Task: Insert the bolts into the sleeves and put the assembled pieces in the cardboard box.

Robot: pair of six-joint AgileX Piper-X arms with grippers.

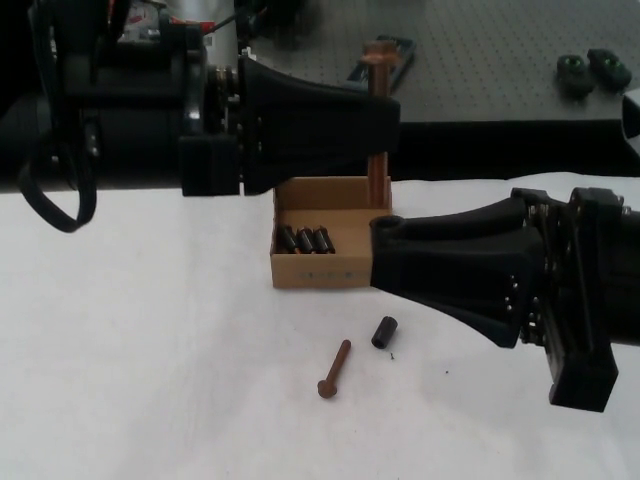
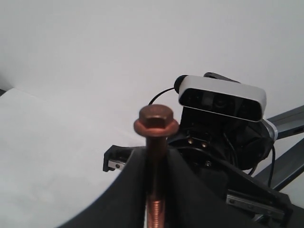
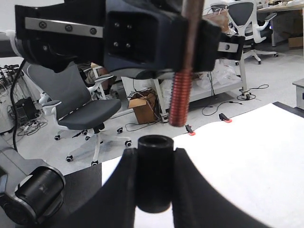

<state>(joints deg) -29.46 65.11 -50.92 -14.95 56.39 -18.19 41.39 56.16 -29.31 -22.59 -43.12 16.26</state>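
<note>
The left claw (image 1: 384, 122) is closed on a copper bolt (image 1: 377, 150), which it holds upright with the hexagonal head on top. In the left wrist view the two fingers (image 2: 128, 190) press the shank from either side, and the head (image 2: 156, 121) stands clear above them. The right claw (image 1: 381, 240) grips a black sleeve (image 3: 154, 178), open end upward, directly under the bolt. In the right wrist view the bolt's threaded tip (image 3: 180, 102) hangs just above the sleeve's mouth with a small gap between them, so it is not yet inside. Both claws meet over the right side of the cardboard box (image 1: 310, 272), which sits open on the white table (image 1: 150, 350). A few dark pieces (image 1: 305, 240) lie side by side in the near left part of the box; whether they carry bolts cannot be told. On the table, nearer than the box, a spare bolt (image 1: 335, 369) lies at a slant, and a spare sleeve (image 1: 384, 332) rests near it, apart from it.
</note>
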